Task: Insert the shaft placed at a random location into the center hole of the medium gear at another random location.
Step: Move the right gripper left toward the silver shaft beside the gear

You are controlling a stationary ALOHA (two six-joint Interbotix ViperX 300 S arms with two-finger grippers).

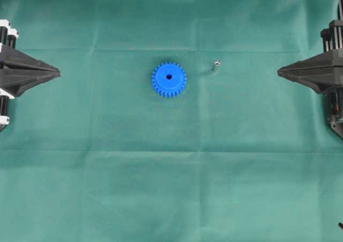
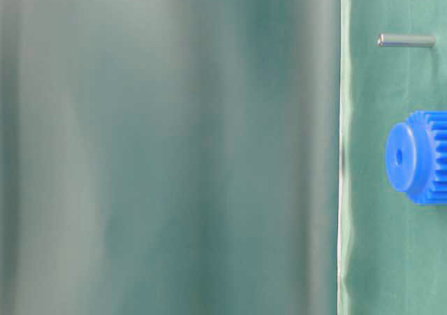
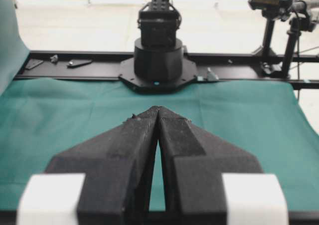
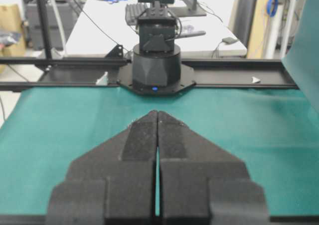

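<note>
A green cloth (image 1: 171, 188) covered the whole surface, creased in faint straight fold lines and lying flat otherwise. Beyond its far edge, both wrist views showed a black rail with the opposite arm's round base bolted to it; behind that stood a pale room with white tables, cables, a keyboard and black camera stands. In the table-level view a blurred green drape filled most of the picture.

The left gripper (image 1: 58, 70) sat at the left edge of the overhead view and the right gripper (image 1: 280, 72) at the right edge, both pointing inward, well apart from the objects. Each had its fingers pressed together at the tips, holding nothing.

The medium gear (image 1: 169, 79) lay flat near the middle of the cloth, hub upward, with the center hole (image 1: 169, 77) dark and unfilled. The shaft (image 1: 215, 67) stood near the gear on its right side, apart from it, closer to the right gripper.
</note>
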